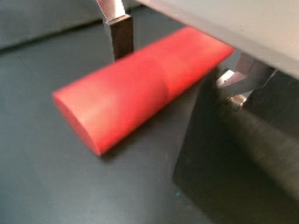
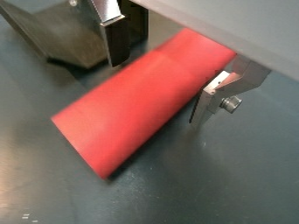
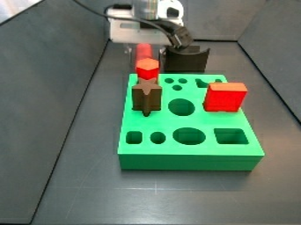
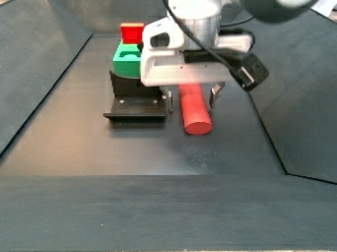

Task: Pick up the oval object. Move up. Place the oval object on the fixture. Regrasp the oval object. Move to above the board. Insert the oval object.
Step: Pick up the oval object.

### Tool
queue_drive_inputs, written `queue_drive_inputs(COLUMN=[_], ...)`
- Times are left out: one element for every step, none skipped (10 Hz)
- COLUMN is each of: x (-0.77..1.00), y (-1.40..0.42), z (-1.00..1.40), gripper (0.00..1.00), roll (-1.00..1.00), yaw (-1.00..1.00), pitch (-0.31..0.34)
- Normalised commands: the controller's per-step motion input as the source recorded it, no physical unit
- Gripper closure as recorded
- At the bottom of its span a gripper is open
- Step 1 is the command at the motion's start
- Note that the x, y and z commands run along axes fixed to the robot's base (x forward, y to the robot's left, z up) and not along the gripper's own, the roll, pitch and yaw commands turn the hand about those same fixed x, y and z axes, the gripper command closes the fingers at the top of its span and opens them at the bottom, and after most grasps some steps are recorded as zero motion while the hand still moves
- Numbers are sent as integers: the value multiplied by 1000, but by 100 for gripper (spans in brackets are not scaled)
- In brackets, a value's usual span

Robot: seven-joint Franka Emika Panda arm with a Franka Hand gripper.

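**Closing in on the oval object: the pick-up step**

The board (image 3: 188, 123) lies apart, its oval hole vacant. The fixture (image 4: 136, 106) stands at nine o'clock of the oval object (image 4: 195, 106), which lies flat on the dark floor beside it. The gripper (image 2: 167, 61) straddles the peg's far end; its fingers (image 1: 118, 39) flank the peg, seemingly not yet pinching, so I judge the jaws parted. Next, the jaws must close squarely, then lift straight up.
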Motion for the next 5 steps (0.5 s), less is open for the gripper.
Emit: queue_drive_inputs(x=[0, 0, 0, 0, 0], y=[3, 0, 0, 0, 0], z=[0, 0, 0, 0, 0], gripper=[0, 0, 100, 100, 100], roll=[0, 0, 0, 0, 0], yaw=[0, 0, 0, 0, 0], pitch=[29, 0, 0, 0, 0])
